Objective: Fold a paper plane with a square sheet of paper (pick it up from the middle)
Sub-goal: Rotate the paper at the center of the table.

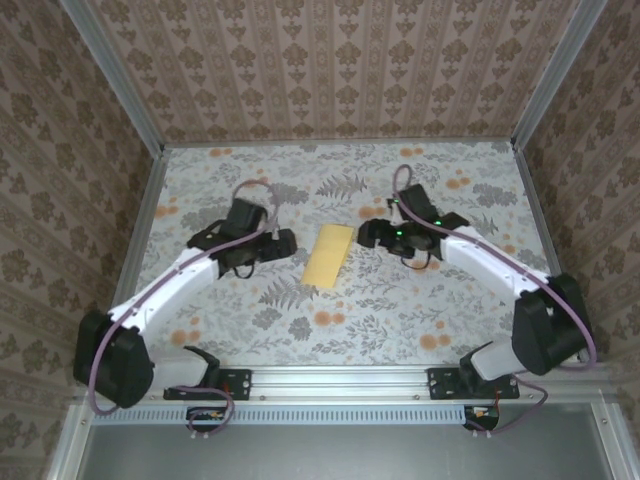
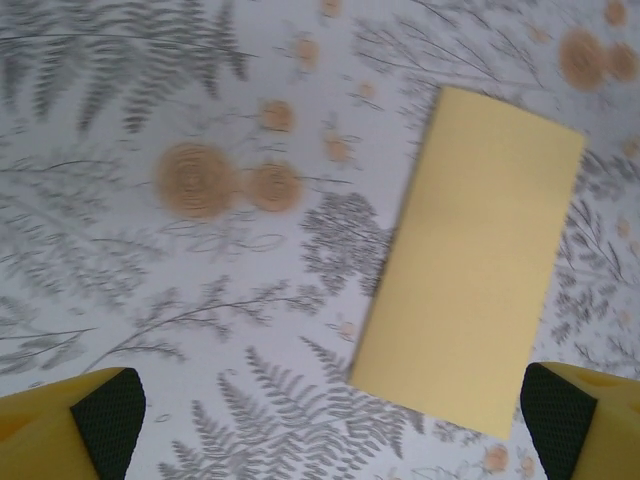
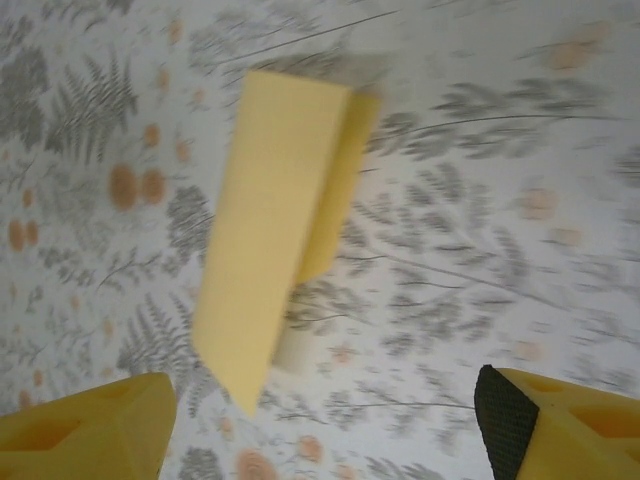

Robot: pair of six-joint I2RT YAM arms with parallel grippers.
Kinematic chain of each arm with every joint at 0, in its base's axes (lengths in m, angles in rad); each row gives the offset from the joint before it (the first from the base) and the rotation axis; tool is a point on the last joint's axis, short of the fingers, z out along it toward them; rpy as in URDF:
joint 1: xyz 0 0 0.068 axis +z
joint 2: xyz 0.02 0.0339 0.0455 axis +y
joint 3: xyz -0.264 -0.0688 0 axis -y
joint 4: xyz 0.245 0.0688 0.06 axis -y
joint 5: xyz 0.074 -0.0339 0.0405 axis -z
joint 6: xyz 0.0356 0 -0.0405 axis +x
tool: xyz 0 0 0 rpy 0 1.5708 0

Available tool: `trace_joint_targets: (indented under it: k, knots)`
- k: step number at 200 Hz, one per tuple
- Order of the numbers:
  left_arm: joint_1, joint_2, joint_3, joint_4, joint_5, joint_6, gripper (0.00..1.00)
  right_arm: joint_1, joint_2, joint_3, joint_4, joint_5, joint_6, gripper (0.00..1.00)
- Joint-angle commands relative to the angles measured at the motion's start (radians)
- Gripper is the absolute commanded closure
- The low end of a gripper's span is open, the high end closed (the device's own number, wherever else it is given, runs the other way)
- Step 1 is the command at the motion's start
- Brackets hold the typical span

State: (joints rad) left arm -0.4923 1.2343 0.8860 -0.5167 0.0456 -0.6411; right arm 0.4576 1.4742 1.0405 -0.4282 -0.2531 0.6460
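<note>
the folded paper [image 1: 328, 256] lies on the table [image 1: 420, 300] between the two grippers, its long side running from near to far. the left gripper [image 1: 285, 241] and right gripper [image 1: 364, 233] reach in well above the table from each side, jaws wide, holding nothing; the right looks a bit nearer.

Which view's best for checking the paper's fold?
Right wrist: the paper shows two layers, upper flap lifted off the lower, though slightly blurred. Left wrist gives a sharp flat rectangle, no layers discernible. Top external: a small plain rectangle.
</note>
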Motion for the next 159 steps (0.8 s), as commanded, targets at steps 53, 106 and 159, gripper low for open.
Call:
trace_joint_targets:
  k: [53,106,159]
  knots:
    - [0.292,-0.144,-0.186,0.07,0.221,-0.031,0.0,0.275,0.423,0.353,-0.02,0.009,0.072,0.37]
    - [0.312,-0.16,-0.223,0.097,0.244,-0.034,0.0,0.297,0.599,0.471,-0.059,-0.004,0.052,0.37]
    - [0.311,-0.154,-0.217,0.115,0.248,0.002,0.0,0.296,0.677,0.481,-0.133,-0.048,-0.126,0.36]
